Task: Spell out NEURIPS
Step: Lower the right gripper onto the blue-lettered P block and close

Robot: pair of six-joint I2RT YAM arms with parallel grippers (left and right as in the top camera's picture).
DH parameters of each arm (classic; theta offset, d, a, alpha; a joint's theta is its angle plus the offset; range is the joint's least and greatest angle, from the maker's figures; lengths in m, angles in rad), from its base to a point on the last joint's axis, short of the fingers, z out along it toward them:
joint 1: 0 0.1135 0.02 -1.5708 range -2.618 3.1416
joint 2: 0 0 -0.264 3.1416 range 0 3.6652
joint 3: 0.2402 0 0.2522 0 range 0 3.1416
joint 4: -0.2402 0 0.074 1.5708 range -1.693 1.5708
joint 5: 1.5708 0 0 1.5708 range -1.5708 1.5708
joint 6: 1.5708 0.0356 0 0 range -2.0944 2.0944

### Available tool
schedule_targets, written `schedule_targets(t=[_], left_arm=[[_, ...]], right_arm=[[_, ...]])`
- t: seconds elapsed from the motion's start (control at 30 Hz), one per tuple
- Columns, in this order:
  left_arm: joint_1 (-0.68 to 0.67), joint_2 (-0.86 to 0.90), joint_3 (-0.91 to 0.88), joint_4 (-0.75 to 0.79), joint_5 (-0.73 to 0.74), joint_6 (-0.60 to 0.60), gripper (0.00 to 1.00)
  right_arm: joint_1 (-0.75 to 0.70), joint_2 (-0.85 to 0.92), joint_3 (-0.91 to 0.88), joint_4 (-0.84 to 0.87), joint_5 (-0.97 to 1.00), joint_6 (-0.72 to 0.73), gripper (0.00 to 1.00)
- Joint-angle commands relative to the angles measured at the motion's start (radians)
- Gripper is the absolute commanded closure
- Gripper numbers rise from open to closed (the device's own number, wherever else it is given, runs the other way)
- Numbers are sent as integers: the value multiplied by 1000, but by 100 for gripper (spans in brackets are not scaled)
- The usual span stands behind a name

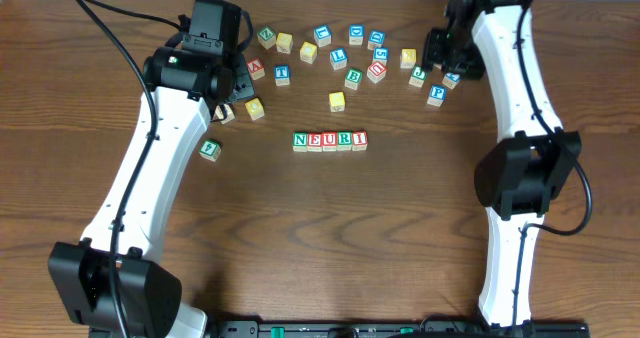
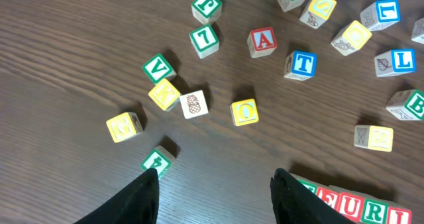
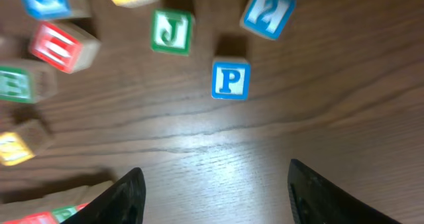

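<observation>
Five cubes stand in a row reading N E U R I [image 1: 330, 140] at mid table; the row's red-lettered end shows in the left wrist view [image 2: 361, 209]. The blue P cube [image 1: 436, 94] lies loose at the right. It sits ahead of my right gripper [image 3: 215, 171], which is open and empty, with the P cube [image 3: 230, 80] apart from its fingers. In the overhead view the right gripper [image 1: 447, 66] hangs well above the table near that cube. My left gripper [image 2: 215, 177] is open too, empty, over bare wood among the left cubes [image 1: 224, 106]. I cannot pick out the S cube for sure.
Several loose letter cubes are scattered across the back of the table [image 1: 330, 53]. A green J cube [image 3: 172, 30] and a blurred blue-lettered cube [image 3: 267, 12] lie close to P. A green-lettered cube [image 2: 158, 160] lies by my left finger. Red A [image 2: 263, 41] and blue T [image 2: 301, 64] lie farther off.
</observation>
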Motion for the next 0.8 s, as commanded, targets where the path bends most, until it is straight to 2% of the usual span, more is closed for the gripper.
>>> schedule_targets(t=[0.0,0.23,0.3,0.47,0.77], left_arm=[[5,-4,2,-2,-31,10,46],[5,-4,2,-2,-32,10,44],[5,-4,2,-2,-32,10,41],[5,-4,2,-2,-32,10,41],[5,-4,2,-2,-31,10,41]], right_arm=[[-6,3,-81,35,5,19,36],[-27,5,-193,176,5,10,37],[-31,5,-217,220,4,-13,34],[-35,5,-278,317,5,-69,35],[-40,5,-334,405,5,-82,51]])
